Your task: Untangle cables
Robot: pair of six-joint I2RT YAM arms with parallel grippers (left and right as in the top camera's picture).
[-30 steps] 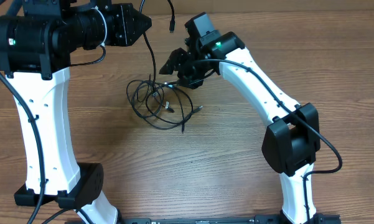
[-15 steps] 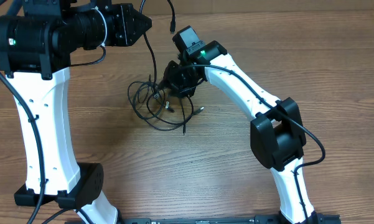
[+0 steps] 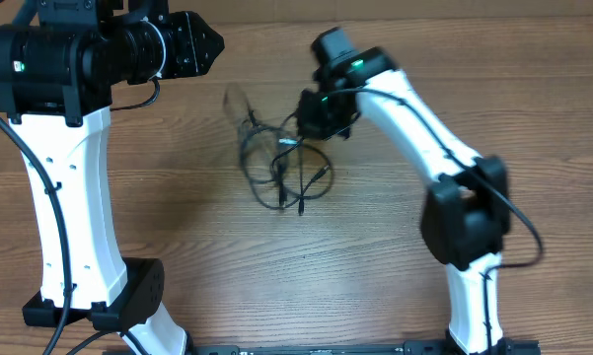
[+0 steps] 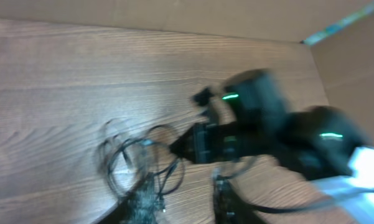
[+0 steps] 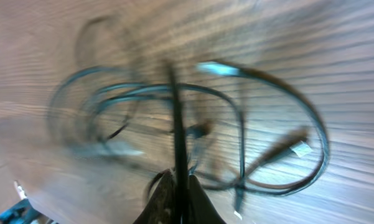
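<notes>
The cables [image 3: 281,170] lie as a bundle of thin black loops on the wooden table, just left of centre. My right gripper [image 3: 302,128] is at the bundle's upper right edge. In the right wrist view, the right gripper [image 5: 179,179] is shut on one black strand, with the other cables [image 5: 239,134] looping beyond it. My left gripper [image 3: 209,47] hangs high at the back left, apart from the bundle. The blurred left wrist view shows the left gripper [image 4: 183,190] with its fingers apart and nothing between them, above the cables [image 4: 121,158].
The left arm's white column [image 3: 74,197] stands at the left and the right arm's links [image 3: 434,148] cross the right half. A cardboard wall [image 4: 355,56] rises along the table's far edge.
The right gripper reached into the bundle, shut on a strand and pulled the bundle to the right. The left gripper let go of the raised strand, which now drops blurred toward the table.
</notes>
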